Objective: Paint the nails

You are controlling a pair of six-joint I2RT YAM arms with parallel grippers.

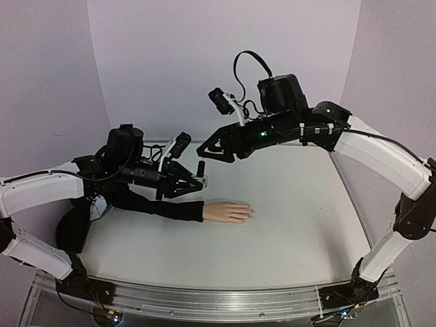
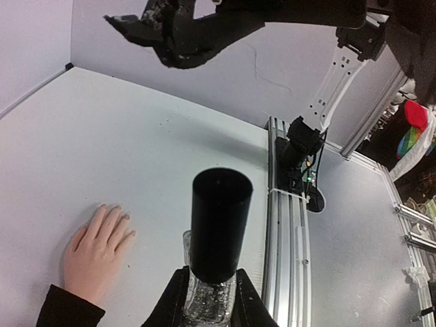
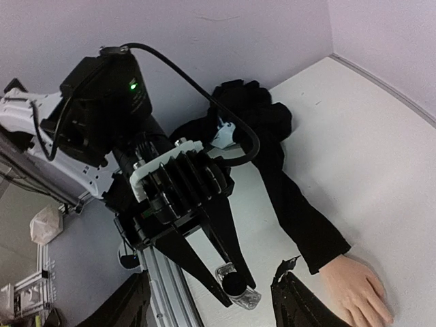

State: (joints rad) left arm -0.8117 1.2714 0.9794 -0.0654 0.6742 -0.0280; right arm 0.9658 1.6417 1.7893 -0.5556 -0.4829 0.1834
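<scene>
Holding black-capped clear glass polish bottle (image 2: 218,225) in your left gripper (image 2: 210,303); right gripper (image 1: 203,150) spread above it. Off-centre grab could twist it loose.

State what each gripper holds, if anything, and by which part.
The left gripper holds the polish bottle by its clear glass body, below the black cap. The right gripper is open and holds nothing.

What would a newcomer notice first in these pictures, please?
The pale mannequin hand lies palm-down mid-table, extending from a black sleeve. Just beyond it, the left gripper grips a black-capped polish bottle, while the right gripper hangs open above.
</scene>
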